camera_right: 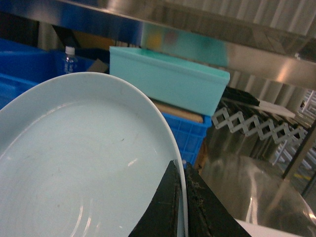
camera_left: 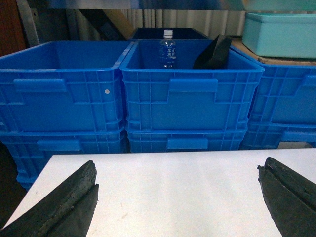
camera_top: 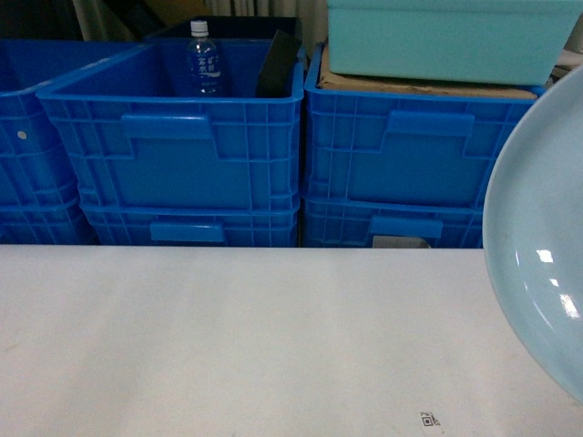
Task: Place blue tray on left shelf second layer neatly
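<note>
Half the blue tray [camera_top: 537, 246] is cut off at the head view's right edge (lifted, tilted); my right gripper [camera_right: 181, 207] pinches its rim, while my left gripper [camera_left: 177, 197] hangs spread, holding nothing.

From my remote station I judge this a storeroom or warehouse area. Deep blue crates [camera_top: 187, 150] stand stacked in rows behind a white bench [camera_top: 237, 337]. A teal tub [camera_top: 446, 36] sits on cardboard atop one stack. Steel shelving [camera_right: 237, 49] runs overhead, and a water bottle [camera_top: 204, 62] stands in one crate.
</note>
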